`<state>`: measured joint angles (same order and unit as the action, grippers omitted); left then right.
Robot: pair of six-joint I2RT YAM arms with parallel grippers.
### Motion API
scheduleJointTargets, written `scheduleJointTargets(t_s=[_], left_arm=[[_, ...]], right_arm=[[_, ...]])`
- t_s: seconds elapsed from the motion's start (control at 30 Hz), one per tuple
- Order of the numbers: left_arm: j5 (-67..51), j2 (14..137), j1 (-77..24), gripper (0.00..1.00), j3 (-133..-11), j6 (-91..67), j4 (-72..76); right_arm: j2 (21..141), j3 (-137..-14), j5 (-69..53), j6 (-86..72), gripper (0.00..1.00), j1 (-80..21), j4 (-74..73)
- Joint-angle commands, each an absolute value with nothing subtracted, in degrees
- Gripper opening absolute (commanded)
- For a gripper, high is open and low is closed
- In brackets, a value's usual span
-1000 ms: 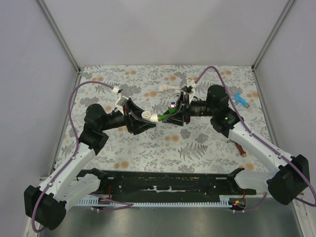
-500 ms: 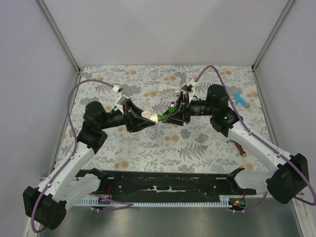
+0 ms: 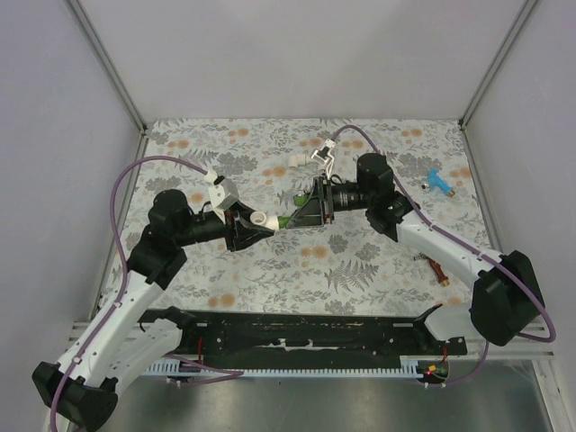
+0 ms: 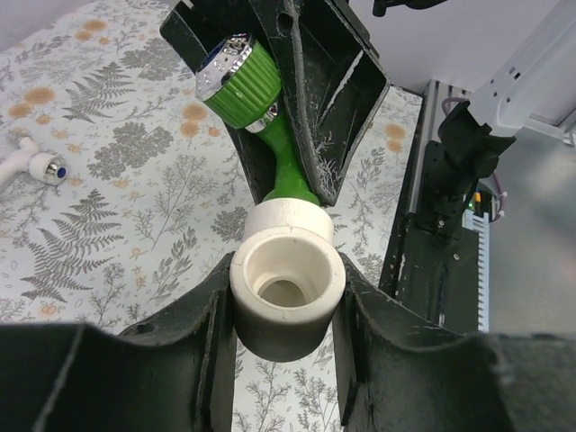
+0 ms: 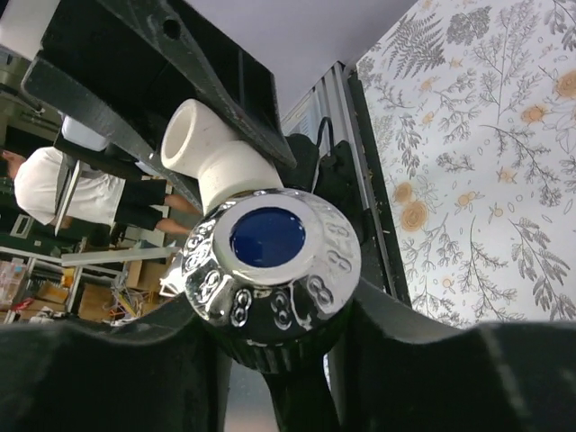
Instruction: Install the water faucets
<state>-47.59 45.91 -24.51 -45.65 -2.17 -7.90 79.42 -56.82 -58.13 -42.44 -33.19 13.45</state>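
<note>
Mid-install: green faucet [image 3: 290, 219] stem meeting white elbow [image 4: 286, 286] in mid-air over table [image 3: 360, 270] centre; depth of seating unclear. Blue faucet [image 3: 438, 183] and brown faucet [image 3: 438, 270] lying unfitted at right. Arms reaching inward, wrists facing; left gripper [image 3: 252, 225] clamped on elbow, right gripper [image 3: 304, 209] clamped on green faucet's body.

Top view: bright, even, diffuse light from above. The arms cast only faint, soft shadows on the desk [image 3: 270, 270]. Focus is sharp throughout.

Left wrist view: the white elbow fitting [image 4: 286, 288] is crisp and evenly lit. The foreground along the bottom edge is dark and underexposed.

Right wrist view: the chrome cap [image 5: 270, 270] of the green faucet [image 4: 241, 90] shows mild glare. The background beyond the desk's near edge is soft.
</note>
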Motion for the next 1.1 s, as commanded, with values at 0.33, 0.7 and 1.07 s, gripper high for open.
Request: scheduleJointTargets(t_s=[0.33, 0.7, 1.07], left_arm=[[-38.4, 41.8, -24.9, 0.02, -44.6, 2.0, -6.2], [-34.0, 43.4, -24.7, 0.02, -44.0, -2.8, -4.8], [-37.1, 44.7, -24.4, 0.02, -43.9, -9.0, -1.3]], right_arm=[[78.2, -57.3, -47.0, -41.8, 0.88, -22.1, 4.7], [63.8, -39.1, -24.5, -23.4, 0.98, -19.6, 20.0], [56.3, -24.2, -29.2, -18.2, 0.98, -19.7, 35.7]])
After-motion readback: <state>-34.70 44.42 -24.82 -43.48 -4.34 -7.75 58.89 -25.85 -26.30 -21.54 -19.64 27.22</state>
